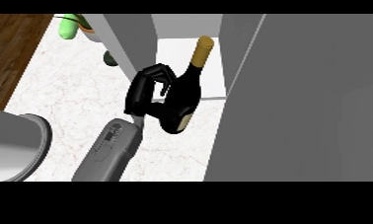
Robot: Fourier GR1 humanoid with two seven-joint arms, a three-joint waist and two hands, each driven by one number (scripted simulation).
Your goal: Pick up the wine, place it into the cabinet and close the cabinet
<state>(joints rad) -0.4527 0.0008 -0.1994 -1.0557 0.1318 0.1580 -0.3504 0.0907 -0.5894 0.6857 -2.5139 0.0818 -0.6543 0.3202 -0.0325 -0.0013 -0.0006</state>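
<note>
Wine bottle (183, 94): black glass, gold-tan cap, pale label band near base. Left of it, hand (148, 92) black on grey forearm (111, 151). Counter (65, 85) white marble with faint veins. Cabinet (306, 99) right of bottle: plain grey. Green item (67, 28) far upper left.

From my station I see a white marbled tabletop (65, 90) filling the left and middle of the view. At its far left corner lies a light green object (67, 27), partly cut off, with something orange-brown (88, 29) just beside it; I cannot tell what either is. A small dark green thing (110, 59) shows a little nearer, partly hidden. Along the left edge runs a strip of brown wood floor (20, 45). At lower left a grey rounded object (25, 144) sits on the marble, cropped by the frame.
</note>
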